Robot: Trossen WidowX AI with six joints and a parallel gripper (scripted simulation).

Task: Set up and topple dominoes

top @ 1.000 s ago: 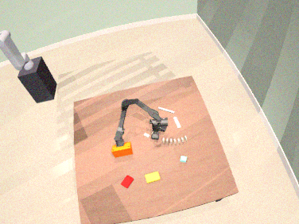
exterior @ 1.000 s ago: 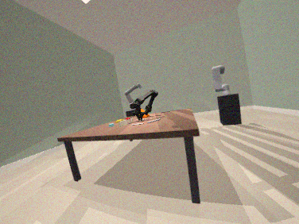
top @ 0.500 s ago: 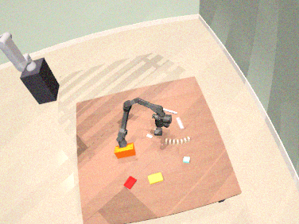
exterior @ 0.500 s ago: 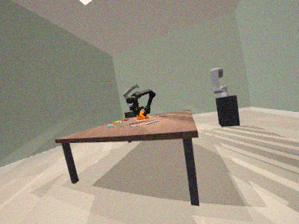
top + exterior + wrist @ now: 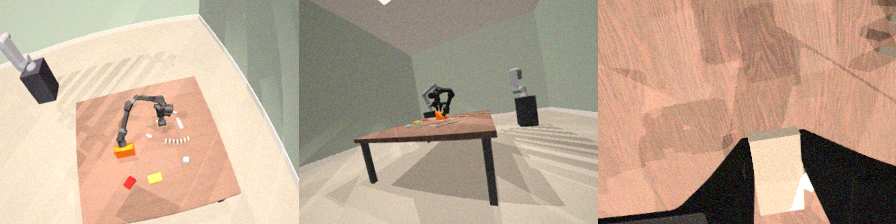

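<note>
gripper (image 5: 160, 119) (image 5: 439, 108) (image 5: 773, 141): clamped on a cream domino (image 5: 776, 172), one black finger against each side. in the top view it hangs beyond the left end of the standing row (image 5: 177, 141) (image 5: 425, 124), on the row's upper side, apart from it.

row: short pale dominoes, upright, in a slightly curved line. a loose white piece (image 5: 149, 136) lies left of the row; a long pale strip (image 5: 180, 122) lies above it.

a light-blue block (image 5: 186, 160) (image 5: 408, 126) is below the row's right part; a yellow block (image 5: 155, 178) (image 5: 417, 122) and a red block (image 5: 130, 183) (image 5: 425, 119) are farther off, lower left of the row.
</note>
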